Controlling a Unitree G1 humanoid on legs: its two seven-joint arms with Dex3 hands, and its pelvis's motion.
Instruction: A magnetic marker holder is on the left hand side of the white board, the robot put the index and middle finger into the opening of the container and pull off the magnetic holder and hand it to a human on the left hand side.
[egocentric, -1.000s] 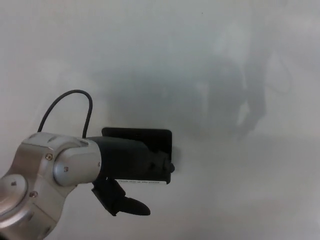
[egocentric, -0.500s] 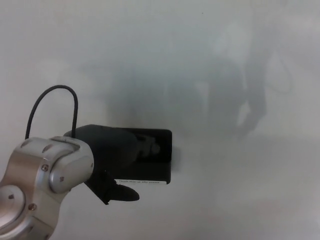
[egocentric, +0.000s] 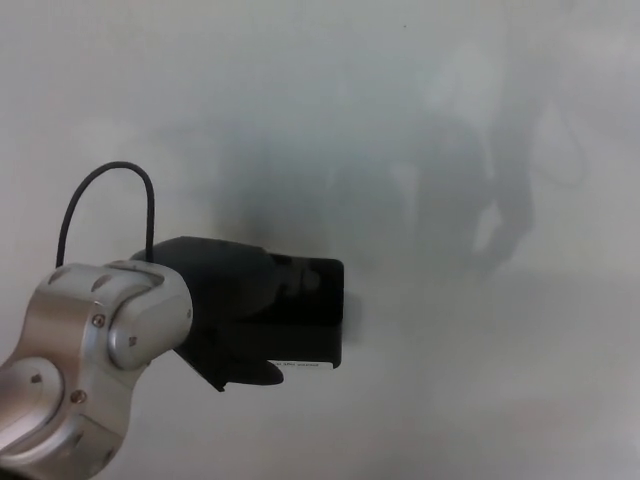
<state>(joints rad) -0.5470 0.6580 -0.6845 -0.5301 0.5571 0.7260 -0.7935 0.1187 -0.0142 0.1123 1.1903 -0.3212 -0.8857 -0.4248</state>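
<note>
From the left, the silver wrist (egocentric: 95, 330) carries the left hand (egocentric: 235, 310) up against the magnetic marker holder (egocentric: 318, 315), which sits flat on the whiteboard (egocentric: 420, 120), left of its middle. The hand overlaps the holder's left part, probably to hook its opening; black on black, I cannot tell whether the fingers are apart or clamped. The holder's long axis runs left-right, its opening hidden.

The marker holder (egocentric: 318, 318) is a black rectangular box set flat against the whiteboard (egocentric: 420, 120), slightly left of and below the frame centre. Its left part is hidden. A white label strip runs along its lower edge.
</note>
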